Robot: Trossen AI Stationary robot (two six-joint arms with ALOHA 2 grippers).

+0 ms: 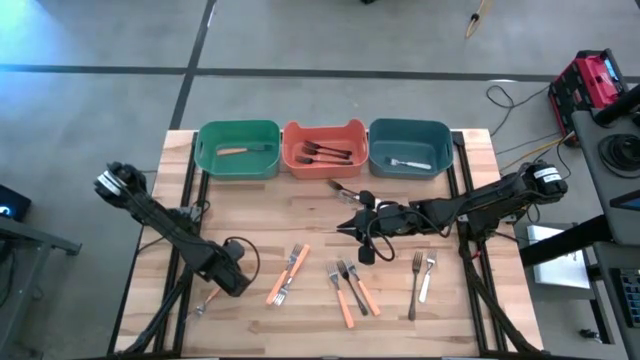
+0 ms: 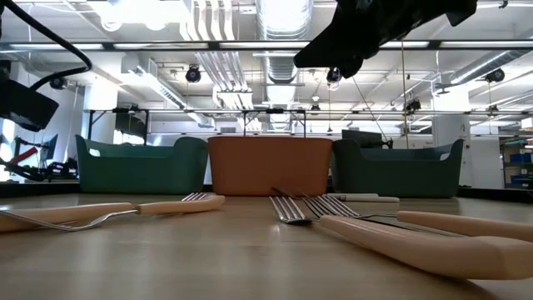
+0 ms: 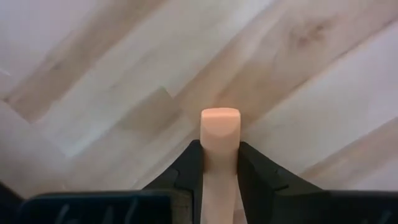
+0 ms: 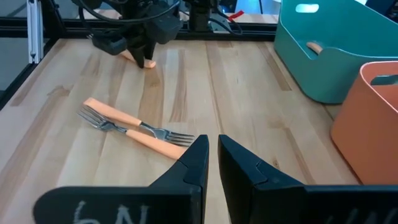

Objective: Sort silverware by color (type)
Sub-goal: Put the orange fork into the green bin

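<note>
We are seeing the silverware as thin metal-tined forks lying on the pale wooden surface [image 1: 260,215]: a crossed orange-handled pair [image 1: 289,273] at about 7 o'clock from the middle, another cluster of orange and dark handles [image 1: 350,287] at 6 o'clock, and one dark-handled and one silver-handled fork [image 1: 421,277] at 5 o'clock. Along the 12 o'clock edge three bins are sitting side by side: the green bin [image 1: 237,150] holding one orange-handled fork, the orange bin [image 1: 323,149] holding dark-handled forks, and the teal bin [image 1: 409,148] holding a pale one. The left gripper [image 1: 228,275] is resting low at 8 o'clock, its fingers [image 3: 189,171] pressing closed on either side of an orange handle [image 3: 219,146] whose squared, rounded end is pointing out over the wood. The right gripper [image 1: 352,226] is hanging above the middle, its fingers [image 4: 196,163] nearly together with a slim gap and nothing between them. White markings on the right gripper's housing are showing, but we cannot read them.
</note>
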